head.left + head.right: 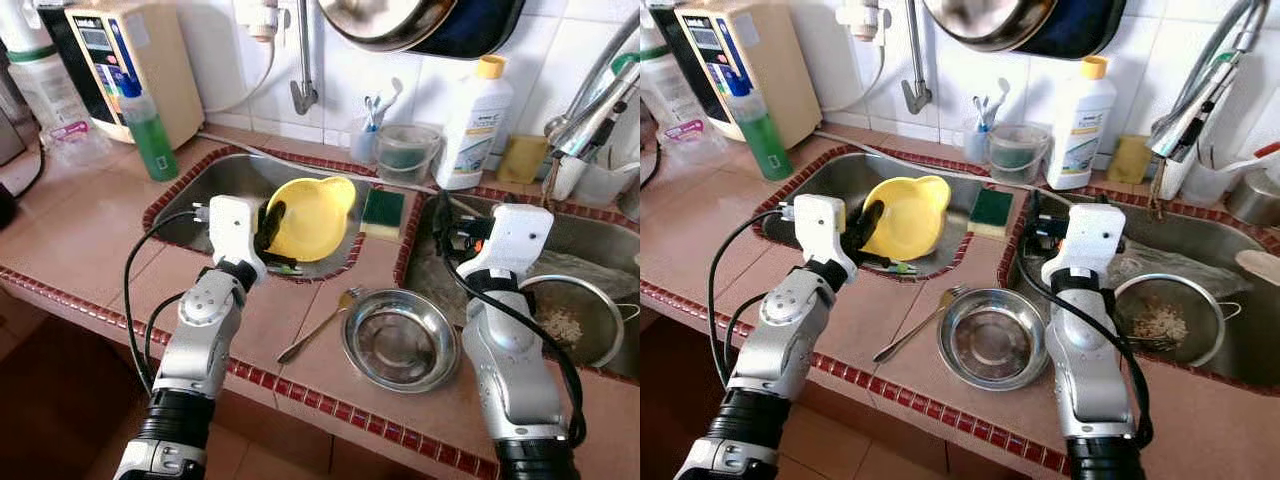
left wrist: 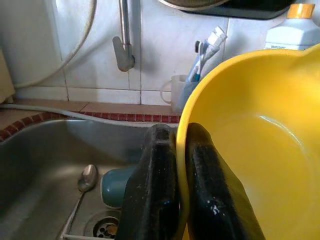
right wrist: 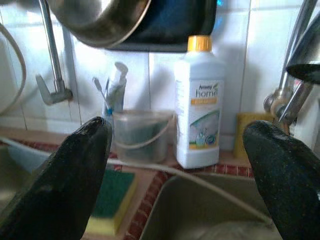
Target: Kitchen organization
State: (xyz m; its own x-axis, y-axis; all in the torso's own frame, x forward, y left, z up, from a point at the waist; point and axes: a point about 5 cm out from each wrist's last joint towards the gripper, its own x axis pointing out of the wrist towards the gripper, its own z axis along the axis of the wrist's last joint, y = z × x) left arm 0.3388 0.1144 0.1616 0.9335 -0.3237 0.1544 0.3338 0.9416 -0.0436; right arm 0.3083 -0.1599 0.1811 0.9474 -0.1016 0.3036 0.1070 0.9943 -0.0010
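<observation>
A yellow plastic bowl (image 1: 312, 215) is tilted over the left sink (image 1: 215, 185), and my left gripper (image 1: 268, 232) is shut on its left rim. In the left wrist view the two black fingers (image 2: 210, 200) pinch that rim, with a spoon (image 2: 87, 177) and a teal cup (image 2: 117, 185) lying in the basin below. My right gripper (image 1: 452, 225) stands open over the left side of the right sink (image 1: 600, 240), holding nothing. A steel bowl (image 1: 400, 340) and a fork (image 1: 320, 325) rest on the tiled counter between my arms.
A green-yellow sponge (image 1: 383, 210) lies on the divider between the sinks. A wire strainer (image 1: 575, 320) sits in the right sink. Along the back wall stand a white detergent bottle (image 1: 475, 125), a small tub (image 1: 407, 150), a green bottle (image 1: 150, 135) and a water filter (image 1: 130, 60).
</observation>
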